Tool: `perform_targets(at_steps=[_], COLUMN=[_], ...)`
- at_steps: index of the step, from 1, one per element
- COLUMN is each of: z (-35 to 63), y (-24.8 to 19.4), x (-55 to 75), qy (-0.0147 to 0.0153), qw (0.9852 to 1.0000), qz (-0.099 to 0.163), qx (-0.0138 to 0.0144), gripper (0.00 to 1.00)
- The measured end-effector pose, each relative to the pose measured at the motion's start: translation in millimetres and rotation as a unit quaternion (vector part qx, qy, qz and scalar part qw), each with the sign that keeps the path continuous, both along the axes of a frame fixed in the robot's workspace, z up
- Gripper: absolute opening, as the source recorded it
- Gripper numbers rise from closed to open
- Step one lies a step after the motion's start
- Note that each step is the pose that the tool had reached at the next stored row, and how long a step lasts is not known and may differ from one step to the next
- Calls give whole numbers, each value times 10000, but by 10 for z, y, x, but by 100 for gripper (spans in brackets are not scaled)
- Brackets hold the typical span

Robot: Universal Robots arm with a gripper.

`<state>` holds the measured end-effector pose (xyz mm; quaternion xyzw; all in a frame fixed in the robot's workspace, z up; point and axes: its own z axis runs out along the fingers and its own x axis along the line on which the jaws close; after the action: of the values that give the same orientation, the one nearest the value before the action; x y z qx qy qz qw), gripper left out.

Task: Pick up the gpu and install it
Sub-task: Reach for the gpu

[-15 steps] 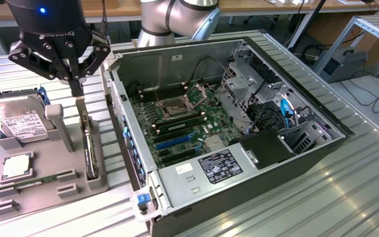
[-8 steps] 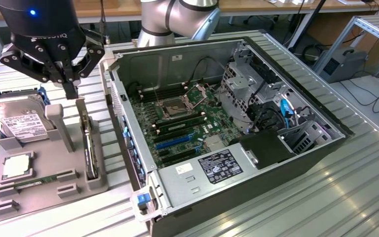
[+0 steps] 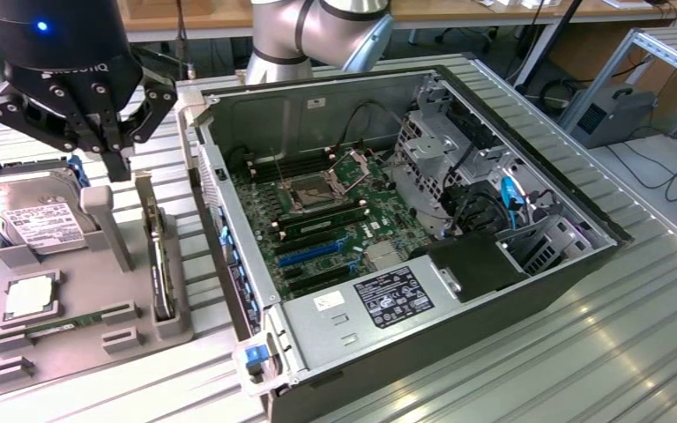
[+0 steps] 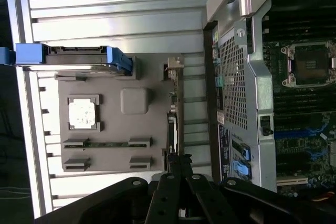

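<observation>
Closed gripper (image 3: 120, 169) — over the gpu (image 3: 151, 233)

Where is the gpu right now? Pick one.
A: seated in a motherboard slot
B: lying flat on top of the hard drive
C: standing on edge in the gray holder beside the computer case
C: the gpu stands on edge in a slot of the gray holder, outside the open case.

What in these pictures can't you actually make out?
- gpu: both views show it edge-on in the holder, so its fan side is hidden.
- hard drive: exterior view, partly behind the gripper.
- label inside the case: exterior view, print too small to read.
</observation>
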<state>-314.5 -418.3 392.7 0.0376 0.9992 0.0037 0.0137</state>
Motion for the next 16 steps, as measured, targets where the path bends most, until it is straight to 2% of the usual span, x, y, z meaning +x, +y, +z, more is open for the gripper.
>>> perform_targets(at_steps=[9, 16], z=[-3, -5], y=[-69, -121], x=[-113, -260], qy=[0, -1], qw=[10000, 10000], qz=[-1, 0], qx=[0, 0], gripper=[11, 11])
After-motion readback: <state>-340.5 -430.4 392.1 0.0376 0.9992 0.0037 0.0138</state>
